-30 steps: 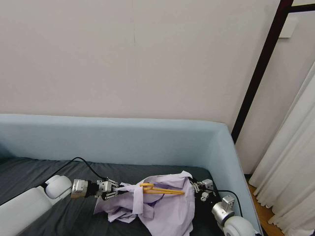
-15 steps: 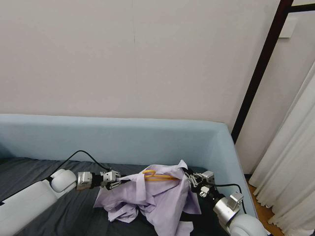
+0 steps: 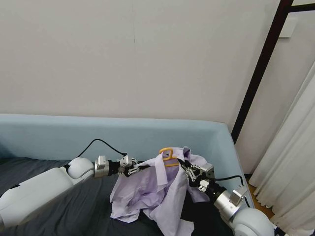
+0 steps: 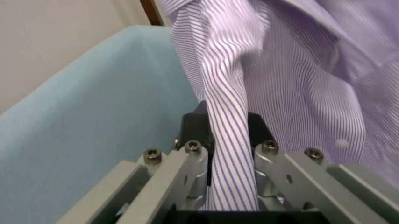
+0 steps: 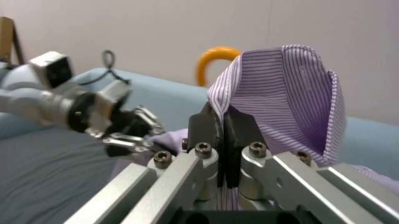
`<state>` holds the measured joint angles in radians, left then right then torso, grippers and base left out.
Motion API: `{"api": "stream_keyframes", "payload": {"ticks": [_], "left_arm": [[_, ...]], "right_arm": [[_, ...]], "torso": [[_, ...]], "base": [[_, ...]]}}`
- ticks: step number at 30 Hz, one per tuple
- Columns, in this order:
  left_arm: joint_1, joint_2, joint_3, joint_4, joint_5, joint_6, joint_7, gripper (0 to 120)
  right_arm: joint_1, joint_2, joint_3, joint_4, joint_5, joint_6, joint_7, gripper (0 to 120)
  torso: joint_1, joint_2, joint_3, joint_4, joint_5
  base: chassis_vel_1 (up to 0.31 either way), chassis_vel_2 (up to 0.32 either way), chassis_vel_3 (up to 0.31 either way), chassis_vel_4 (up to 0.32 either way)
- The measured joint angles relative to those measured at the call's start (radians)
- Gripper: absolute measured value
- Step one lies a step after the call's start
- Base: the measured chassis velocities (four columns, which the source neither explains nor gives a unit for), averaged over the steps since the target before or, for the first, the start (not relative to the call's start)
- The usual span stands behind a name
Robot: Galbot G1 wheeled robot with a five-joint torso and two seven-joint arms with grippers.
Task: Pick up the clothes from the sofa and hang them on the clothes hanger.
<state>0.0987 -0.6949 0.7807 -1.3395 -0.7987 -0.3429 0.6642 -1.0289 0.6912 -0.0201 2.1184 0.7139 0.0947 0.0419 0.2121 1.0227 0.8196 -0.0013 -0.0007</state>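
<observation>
In the lower centre of the head view, the purple striped shirt point(image 3: 147, 194) hangs between both grippers over the sofa's point(image 3: 74, 135) dark seat. The left gripper point(image 3: 134, 169) is clenched on a strip of fabric. The right gripper point(image 3: 189, 170) pinches a raised fold just beside the orange hanger point(image 5: 212, 52).

Head camera looks down at sofa point(image 3: 74, 135); wrist cameras closely share shirt point(image 3: 147, 191)
</observation>
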Motion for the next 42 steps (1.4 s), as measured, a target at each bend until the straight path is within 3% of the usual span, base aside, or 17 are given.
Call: {"api": "stream_keyframes", "payload": {"ticks": [9, 12, 23, 29, 36, 42], "left_arm": [[-0.132, -0.043, 0.082, 0.044, -0.166, 0.05, 0.087, 7], [-0.205, -0.048, 0.104, 0.073, -0.234, 0.08, 0.176, 7], [-0.295, -0.005, 0.128, 0.064, -0.29, 0.103, 0.282, 7], [-0.278, 0.017, 0.122, 0.046, -0.288, 0.083, 0.258, 7], [-0.269, 0.012, 0.092, 0.056, -0.284, 0.066, 0.2, 7], [-0.278, 0.011, 0.085, 0.061, -0.284, 0.059, 0.196, 7]], "right_arm": [[-0.089, -0.036, -0.002, 0.033, -0.167, 0.05, -0.056, 0], [-0.12, -0.039, 0.003, 0.001, -0.234, 0.084, -0.07, 0], [-0.094, -0.031, -0.001, -0.051, -0.319, 0.101, -0.019, 0], [-0.084, -0.048, -0.004, -0.017, -0.288, 0.076, 0.007, 19], [-0.186, -0.066, -0.003, 0.014, -0.366, 0.095, -0.021, 48], [-0.237, -0.07, 0.016, 0.022, -0.393, 0.11, -0.023, 61]], "torso": [[0.0, 0.0, 0.0, -0.0002, 0.0001], [0.0, 0.0, 0.0, 0.0, 0.0002], [0.0, 0.0, 0.0, 0.0001, 0.0], [0.0, 0.0, 0.0, 0.0003, -0.0004], [0.0, 0.0, 0.0, -0.0001, -0.0001], [0.0, 0.0, 0.0, -0.0001, -0.0001]], "base": [[0.0, 0.0, 0.0, 0.0], [0.0, 0.0, 0.0, 0.0], [0.0, 0.0, 0.0, 0.0], [0.0, 0.0, 0.0, 0.0], [0.0, 0.0, 0.0, 0.0], [0.0, 0.0, 0.0, 0.0]]}}
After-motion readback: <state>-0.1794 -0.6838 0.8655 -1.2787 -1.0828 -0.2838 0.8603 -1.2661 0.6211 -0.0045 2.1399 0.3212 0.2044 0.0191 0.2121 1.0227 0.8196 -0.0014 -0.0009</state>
